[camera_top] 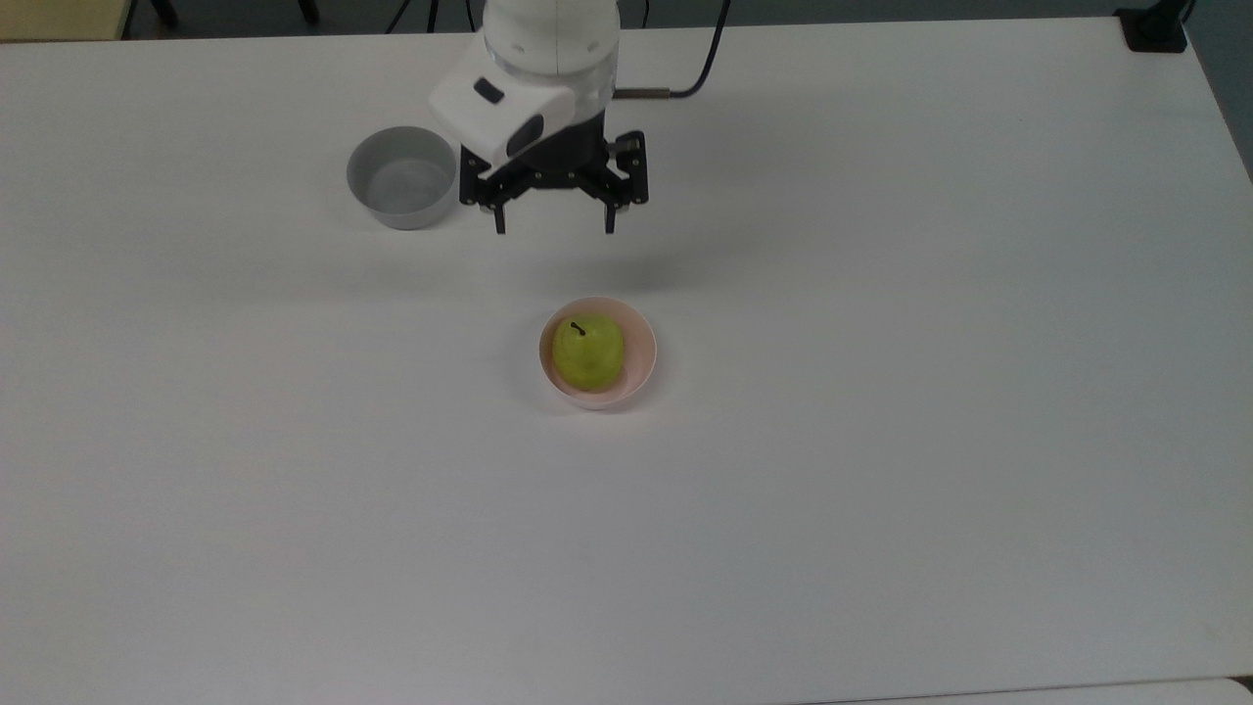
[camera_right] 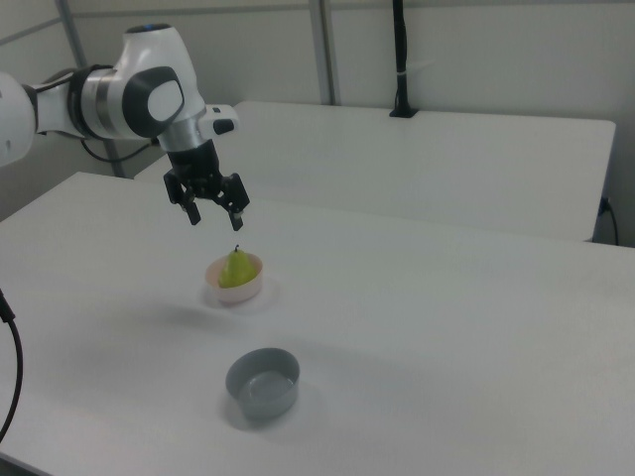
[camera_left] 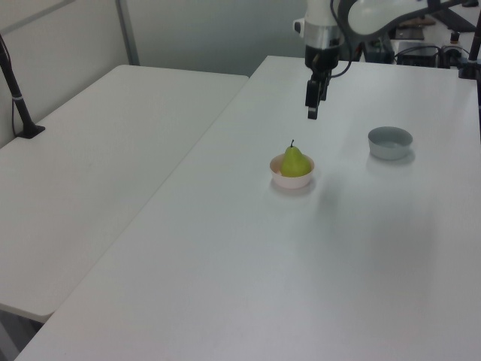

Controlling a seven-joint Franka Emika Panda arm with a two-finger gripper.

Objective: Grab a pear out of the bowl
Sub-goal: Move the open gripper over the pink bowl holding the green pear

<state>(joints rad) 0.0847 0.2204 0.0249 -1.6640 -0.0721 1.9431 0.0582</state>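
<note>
Yellow-green and stem up, the pear sits inside the pale pink bowl near the middle of the white table, and we see nothing touching it. Above the tabletop we find the gripper hanging in the air, its two dark fingers spread wide apart and holding nothing. In the top view it lies toward the upper edge from the pink bowl, well short of the fruit, with its fingertips pointing down. In the right view we see the gripper above and to the right view's left of the pear, apart from it. Just beside the gripper, to the top view's left, stands a grey bowl. A second white table adjoins at the left view's left.
</note>
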